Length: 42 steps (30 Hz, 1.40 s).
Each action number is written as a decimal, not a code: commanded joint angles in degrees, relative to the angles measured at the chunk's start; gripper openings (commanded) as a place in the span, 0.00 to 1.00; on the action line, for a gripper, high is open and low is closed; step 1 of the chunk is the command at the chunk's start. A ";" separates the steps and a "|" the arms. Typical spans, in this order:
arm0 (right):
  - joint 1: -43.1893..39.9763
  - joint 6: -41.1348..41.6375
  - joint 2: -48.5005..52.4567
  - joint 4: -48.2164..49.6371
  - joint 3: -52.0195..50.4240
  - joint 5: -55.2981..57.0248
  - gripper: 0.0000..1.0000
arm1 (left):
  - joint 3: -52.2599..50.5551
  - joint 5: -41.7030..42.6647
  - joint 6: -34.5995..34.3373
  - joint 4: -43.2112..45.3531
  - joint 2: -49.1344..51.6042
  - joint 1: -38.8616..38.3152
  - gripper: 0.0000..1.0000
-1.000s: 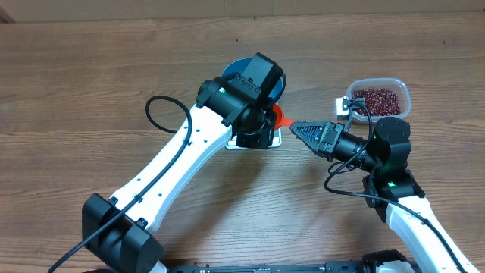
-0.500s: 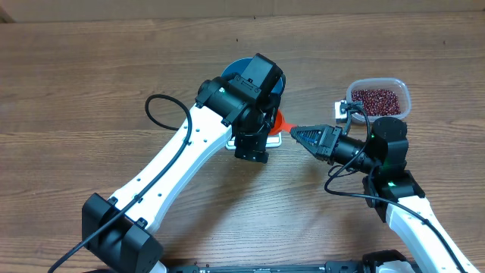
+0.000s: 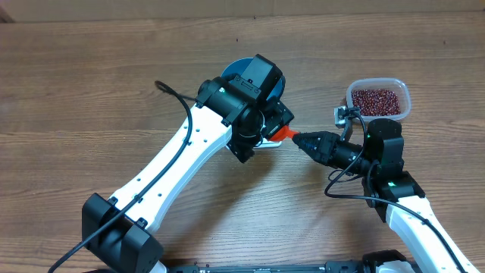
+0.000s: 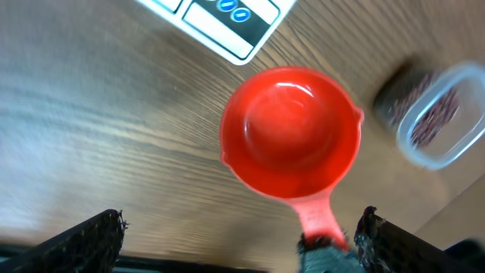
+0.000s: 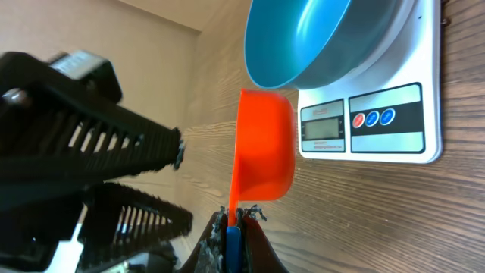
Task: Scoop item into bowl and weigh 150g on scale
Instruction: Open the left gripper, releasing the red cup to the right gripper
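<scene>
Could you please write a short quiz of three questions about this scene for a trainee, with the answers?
1. True or false: the red scoop, held by the right fingers, contains beans.
2. The left fingers are: A) open B) shut on the scoop C) shut on nothing.
3. Fill in: the blue bowl sits on the white ____.
Key: 1 false; 2 A; 3 scale.
</scene>
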 commanded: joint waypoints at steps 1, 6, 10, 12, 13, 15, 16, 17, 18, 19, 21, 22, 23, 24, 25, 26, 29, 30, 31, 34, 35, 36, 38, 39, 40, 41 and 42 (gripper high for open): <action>0.20 -2.49 -0.22 -0.70 1.16 1.81 0.04 | 0.70 -2.64 15.78 -0.20 -0.11 0.00 0.99; 0.20 -2.47 -0.26 -3.28 1.38 3.43 0.04 | 0.70 -5.95 23.45 -0.26 -0.11 0.00 1.00; 0.20 -4.09 -0.26 -9.68 3.23 7.21 0.04 | 0.70 -8.11 28.06 -0.48 -0.11 0.00 1.00; 0.20 -5.75 -0.26 -14.32 5.07 10.12 0.04 | 0.70 -8.66 29.31 -0.46 -0.11 0.00 1.00; 0.20 -6.47 -0.26 -15.98 5.90 10.99 0.04 | 0.70 -8.66 29.75 -0.42 -0.11 0.00 1.00; 0.20 -7.67 -0.26 -19.96 7.87 13.03 0.04 | 0.70 -8.66 29.75 -0.46 -0.11 0.00 1.00; 0.20 -8.61 -0.26 -21.75 8.79 13.60 0.04 | 0.70 -8.63 29.97 -0.48 -0.11 0.00 1.00; 0.20 -9.03 -0.26 -23.43 9.66 14.51 0.04 | 0.70 -8.63 30.12 -0.48 -0.11 0.00 1.00; 0.20 -9.14 -0.28 -24.76 10.32 15.26 0.04 | 0.70 -8.63 30.12 -0.48 -0.11 0.00 1.00; 0.22 -9.51 -0.28 -26.14 10.99 15.76 0.04 | 0.70 -8.63 30.14 -0.48 -0.11 0.00 0.99; 0.22 -10.43 -0.33 -28.09 11.89 16.17 0.04 | 0.70 -8.63 30.14 -0.52 -0.11 0.00 1.00; 0.20 -10.40 -0.46 -28.79 12.13 16.85 0.04 | 0.70 -8.63 30.16 -0.57 -0.11 -0.02 0.99; 0.20 -10.40 -0.72 -28.89 12.13 17.22 0.04 | 0.70 -8.66 30.16 -0.59 -0.11 -0.02 1.00; 0.20 -10.38 -0.98 -29.00 12.13 17.66 0.04 | 0.70 -8.63 30.47 -0.57 -0.11 0.00 0.99; 0.20 -10.38 -1.33 -29.05 12.13 17.99 0.04 | 0.70 -8.63 31.30 -0.55 -0.11 0.00 1.00; 0.20 -10.38 -1.68 -29.18 12.13 18.01 0.04 | 0.70 -8.63 33.05 -0.57 -0.11 0.00 1.00; 0.20 -10.36 -2.82 -29.62 12.13 18.49 0.04 | 0.68 -8.66 37.83 -0.57 -0.11 -0.02 0.91; 0.20 -10.32 -3.21 -29.90 12.13 18.93 0.04 | 0.68 -8.66 39.41 -0.57 -0.11 -0.07 0.90; 0.20 -10.14 -3.69 -30.51 12.13 19.74 0.04 | 0.63 -8.66 40.81 -0.52 -0.11 -0.09 0.89; 0.20 -10.14 -4.90 -32.50 12.55 22.40 0.04 | 0.42 -8.66 44.09 -0.39 -0.11 -0.13 0.88; 0.20 -10.14 -5.29 -33.68 13.20 23.43 0.04 | 0.39 -8.76 45.64 -0.35 -0.02 -0.13 0.88; 0.20 -10.16 -5.46 -34.47 13.66 23.82 0.04 | 0.39 -8.85 46.45 -0.35 0.07 -0.13 0.86; 0.20 -10.23 -5.79 -36.98 15.30 25.03 0.04 | 0.39 -8.83 48.26 -0.39 0.42 -0.11 0.83; 0.22 -10.43 -5.92 -37.92 15.91 25.24 0.04 | 0.39 -8.81 48.89 -0.42 0.61 -0.13 0.82; 0.22 -10.99 -6.16 -39.58 17.03 25.59 0.04 | 0.39 -8.79 49.75 -0.50 1.22 -0.13 0.77; 0.22 -11.50 -6.36 -40.41 17.59 25.55 0.04 | 0.37 -8.79 49.94 -0.61 1.77 -0.13 0.74; 0.22 -11.50 -6.51 -41.09 17.97 25.66 0.04 | 0.35 -8.59 50.36 -0.63 2.29 -0.15 0.70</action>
